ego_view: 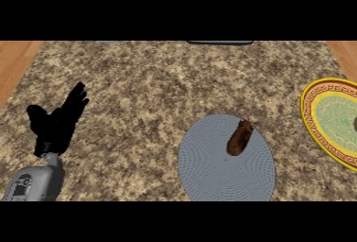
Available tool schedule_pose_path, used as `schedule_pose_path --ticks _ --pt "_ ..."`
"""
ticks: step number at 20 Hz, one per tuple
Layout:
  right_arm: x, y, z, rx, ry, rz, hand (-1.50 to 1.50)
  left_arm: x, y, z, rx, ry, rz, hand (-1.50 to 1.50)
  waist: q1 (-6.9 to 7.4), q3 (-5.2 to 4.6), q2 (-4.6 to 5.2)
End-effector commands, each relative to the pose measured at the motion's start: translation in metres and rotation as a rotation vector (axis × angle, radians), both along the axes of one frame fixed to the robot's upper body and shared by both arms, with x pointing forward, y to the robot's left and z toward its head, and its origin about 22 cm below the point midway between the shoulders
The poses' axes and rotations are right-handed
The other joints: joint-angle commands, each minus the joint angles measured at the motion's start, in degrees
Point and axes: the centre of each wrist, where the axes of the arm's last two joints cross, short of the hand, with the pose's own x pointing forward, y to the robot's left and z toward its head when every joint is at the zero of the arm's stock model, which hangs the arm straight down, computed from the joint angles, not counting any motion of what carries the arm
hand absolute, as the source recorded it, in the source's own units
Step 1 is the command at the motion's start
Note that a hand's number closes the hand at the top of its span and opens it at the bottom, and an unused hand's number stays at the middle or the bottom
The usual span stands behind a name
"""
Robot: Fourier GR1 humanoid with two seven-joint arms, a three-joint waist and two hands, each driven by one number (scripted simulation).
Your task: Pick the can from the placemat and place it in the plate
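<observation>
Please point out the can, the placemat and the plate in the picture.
can (239, 138): head view, middle of its brown side.
placemat (223, 175): head view, bare grey part below the can.
plate (315, 127): head view, yellow patterned rim.

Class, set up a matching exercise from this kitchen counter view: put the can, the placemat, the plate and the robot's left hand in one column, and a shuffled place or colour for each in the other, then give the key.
Things:
1. can
2. placemat
3. plate
4. left hand

Descriptions:
A. yellow-rimmed, cut off by the right edge
B. black, open, at the left
C. brown, lying on the grey oval
D. grey-blue oval on the counter

Pairs: 1-C, 2-D, 3-A, 4-B
</observation>
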Motion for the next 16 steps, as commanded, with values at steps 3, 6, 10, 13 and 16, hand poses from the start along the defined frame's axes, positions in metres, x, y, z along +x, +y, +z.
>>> schedule_pose_path --ticks 3,6,10,13,16 --pt "0.004 -0.022 -0.025 0.065 0.207 -0.006 1.5 -0.003 -0.011 0.001 0.008 -0.014 -0.045 0.0 1.58 0.17 0.46" --pt "0.027 -0.026 0.001 0.033 0.285 0.048 -1.5 0.011 -0.016 0.002 0.001 -0.014 -0.031 0.0 1.01 0.09 0.43" --pt "0.022 -0.028 -0.019 0.08 0.195 0.157 -1.5 0.0 0.0 0.009 -0.011 -0.008 -0.031 0.0 0.93 0.14 0.18" --pt "0.029 -0.021 -0.02 0.127 0.049 0.202 -1.5 0.005 -0.002 -0.008 -0.006 0.0 -0.007 0.0 0.45 0.14 0.36" --pt "0.039 -0.02 -0.003 0.29 -0.081 0.32 -1.5 0.004 -0.01 -0.007 -0.01 0.002 0.003 0.0 -0.09 0.14 -0.03"
